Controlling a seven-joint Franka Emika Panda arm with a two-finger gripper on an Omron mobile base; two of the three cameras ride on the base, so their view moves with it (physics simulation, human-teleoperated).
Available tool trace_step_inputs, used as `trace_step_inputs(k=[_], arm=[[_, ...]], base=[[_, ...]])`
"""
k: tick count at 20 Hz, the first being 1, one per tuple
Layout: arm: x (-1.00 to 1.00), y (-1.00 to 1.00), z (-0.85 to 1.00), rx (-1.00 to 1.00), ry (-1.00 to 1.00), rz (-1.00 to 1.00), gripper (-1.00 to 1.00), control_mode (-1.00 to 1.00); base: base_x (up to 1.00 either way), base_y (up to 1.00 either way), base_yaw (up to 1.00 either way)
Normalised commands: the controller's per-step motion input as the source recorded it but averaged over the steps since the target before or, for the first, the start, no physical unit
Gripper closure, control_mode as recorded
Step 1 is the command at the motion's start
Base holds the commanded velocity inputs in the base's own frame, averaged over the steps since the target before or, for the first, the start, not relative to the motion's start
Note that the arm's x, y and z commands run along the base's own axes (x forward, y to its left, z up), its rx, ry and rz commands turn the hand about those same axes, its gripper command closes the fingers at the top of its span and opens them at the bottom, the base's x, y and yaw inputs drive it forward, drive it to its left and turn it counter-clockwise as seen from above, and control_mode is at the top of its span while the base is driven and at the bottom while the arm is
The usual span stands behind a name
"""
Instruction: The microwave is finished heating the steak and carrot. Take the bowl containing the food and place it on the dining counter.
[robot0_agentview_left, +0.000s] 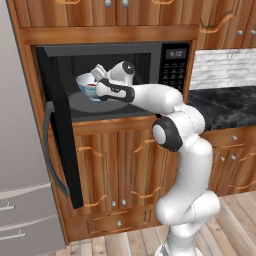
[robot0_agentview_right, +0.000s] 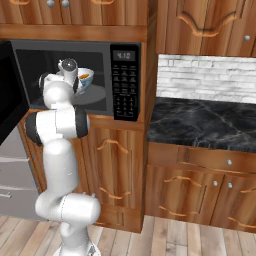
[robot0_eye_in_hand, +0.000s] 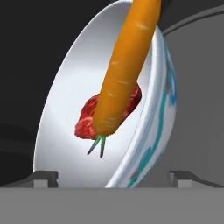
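Microwave (robot0_agentview_left: 115, 82) is sitting in the upper left of the left base view, set into wood cabinets, its door (robot0_agentview_left: 59, 125) swinging wide open toward the lower left. Keypad and small display (robot0_agentview_right: 124, 82) are showing right of the dark cavity in the right base view.

Arm is reaching into the cavity from the lower right of the left base view. Gripper (robot0_agentview_left: 95, 80) is holding the bowl (robot0_agentview_left: 88, 85) by its rim, above the round turntable (robot0_agentview_left: 95, 102), near the cavity's front left. In the right base view the bowl (robot0_agentview_right: 84, 76) is showing just right of the hand, upper left of frame.

In the hand view the bowl (robot0_eye_in_hand: 105, 109) is rising from between the two finger tips at the bottom, its rim running down between them; the jaws are closing on that rim. Blue patterned outside is facing right. The carrot (robot0_eye_in_hand: 127, 65) is lying lengthwise across the pale inside, from the top edge down to centre, green stub pointing down. The steak (robot0_eye_in_hand: 98, 116) is sitting under it, touching it.

Black marble counter (robot0_agentview_right: 205, 125) is lying right of the microwave, under a white brick wall (robot0_agentview_right: 207, 77).
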Motion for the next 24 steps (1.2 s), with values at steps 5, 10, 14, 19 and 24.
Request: trace_step_inputs(k=[5, 10, 14, 19, 24], arm=[[0.50, 0.02, -0.26, -0.01, 0.05, 0.00, -1.00, -1.00], [0.04, -0.03, -0.41, -0.03, 0.05, 0.00, 1.00, -1.00], [0.00, 0.00, 0.00, 0.00, 0.00, 0.00, 1.00, -1.00], [-0.15, -0.02, 0.00, 0.00, 0.00, 0.00, 1.00, -1.00], [-0.37, -0.04, 0.00, 0.00, 0.00, 0.00, 1.00, -1.00]], base=[[0.00, 0.00, 0.00], [0.00, 0.00, 0.00], [0.00, 0.00, 0.00], [0.00, 0.00, 0.00], [0.00, 0.00, 0.00]])
